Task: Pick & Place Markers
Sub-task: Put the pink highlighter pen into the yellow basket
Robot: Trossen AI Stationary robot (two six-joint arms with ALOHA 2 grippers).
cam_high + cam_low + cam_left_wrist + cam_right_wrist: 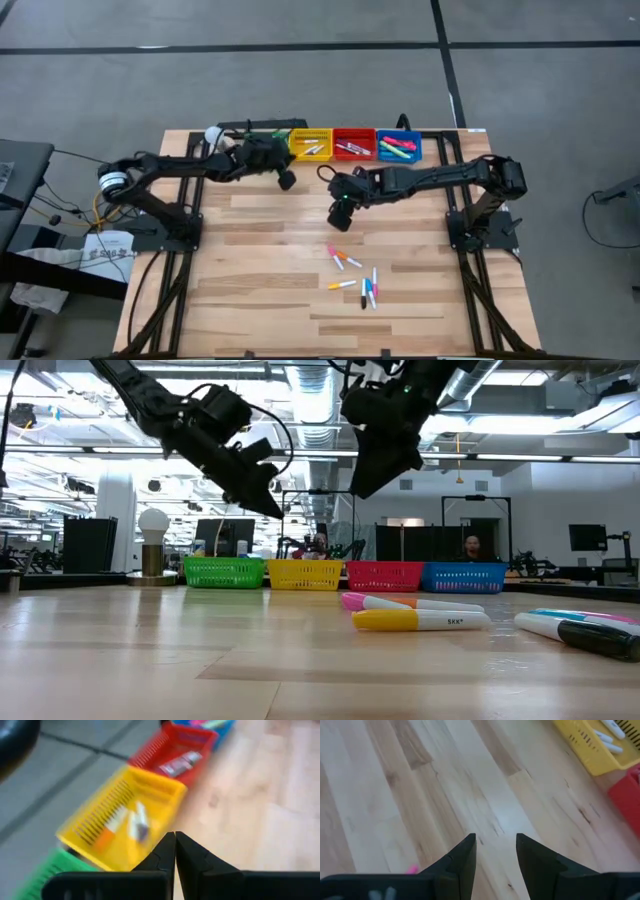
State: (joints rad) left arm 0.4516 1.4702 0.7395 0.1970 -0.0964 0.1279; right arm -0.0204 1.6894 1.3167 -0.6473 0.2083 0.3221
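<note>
Several loose markers (355, 275) lie flat on the wooden table toward its near side; the low view shows a pink one, an orange one (410, 603) and a yellow one (420, 620), with a black one closest. My left gripper (286, 181) hangs shut and empty above the table in front of the yellow bin (125, 815), which holds a few markers (135, 822). My right gripper (340, 215) hovers open and empty over bare wood between the bins and the loose markers; its fingers (465, 852) stand apart. A pink marker tip (412, 869) shows beside them.
A row of small bins stands at the table's far edge: green (224, 571), yellow (310, 143), red (353, 144) and blue (399, 146), the last three with markers inside. A white lamp-like object (153, 540) stands at the far left. Bare wood lies to the left of the loose markers.
</note>
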